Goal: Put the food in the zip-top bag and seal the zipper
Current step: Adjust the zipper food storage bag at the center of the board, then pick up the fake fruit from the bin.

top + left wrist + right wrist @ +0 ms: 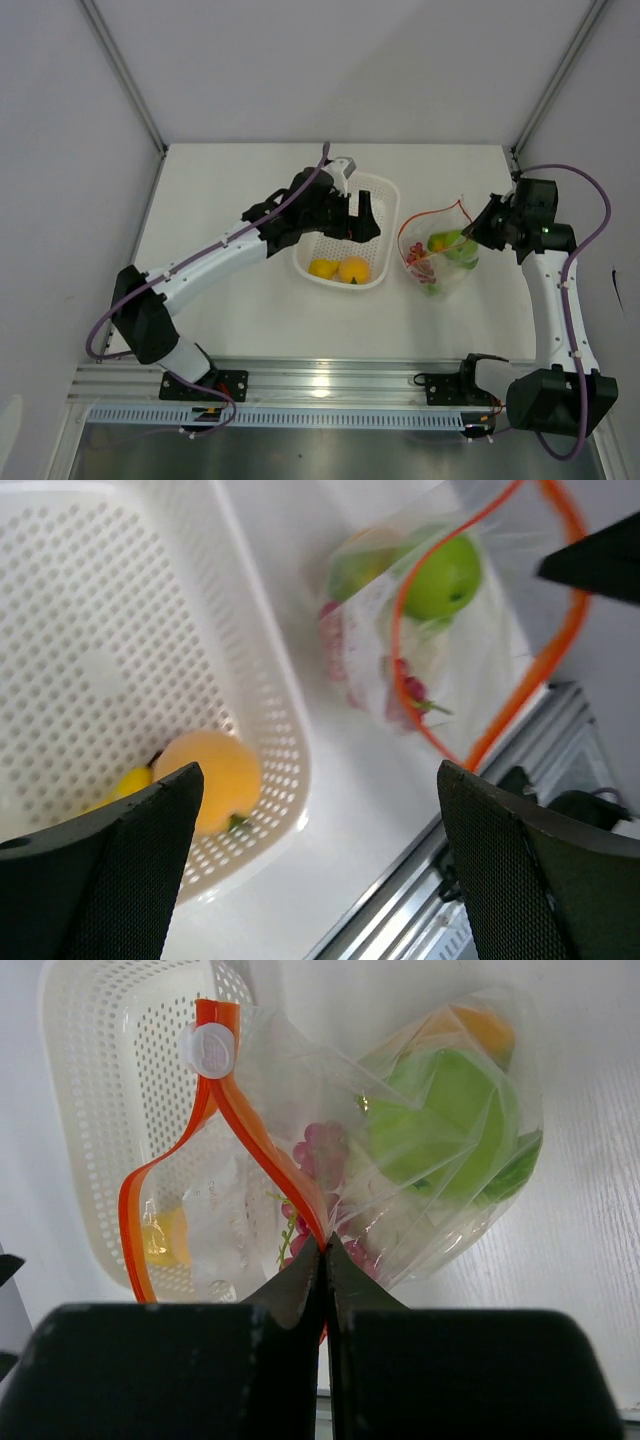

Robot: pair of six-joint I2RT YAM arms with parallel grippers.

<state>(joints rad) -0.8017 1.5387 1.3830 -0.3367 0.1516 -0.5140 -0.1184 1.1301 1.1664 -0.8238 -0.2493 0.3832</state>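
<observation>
- Zip-top bag (440,262) sits on the worktop (230,190) just to the right of the white basket (385,185), close to it but not touching in the top view.
- Its mouth gapes open, and the orange-red zipper (250,1130) forms a wide loop. A white slider (208,1048) sits on the strip at the back corner of the loop.
- Inside the bag, on the side away from the basket, is a green apple (440,1120). A red grape bunch (325,1150) lies nearer the zipper, and an orange piece (470,1030) shows beyond the apple. Something pale and white shows through the plastic too, but it is too blurred to name.
- Two pieces of food are not in the bag. An orange fruit (215,775) and a smaller yellow fruit (322,268) lie side by side at the near end of the basket.
- Right hand (325,1260) is on the far side of the bag from the basket. Its fingers are pressed together on the zipper, pinching the strip at the right side of the mouth.
- Left hand (365,218) hangs over the basket's right half. Its fingers (110,880) are spread wide apart, with nothing between them and no contact with the basket or the fruit.
</observation>
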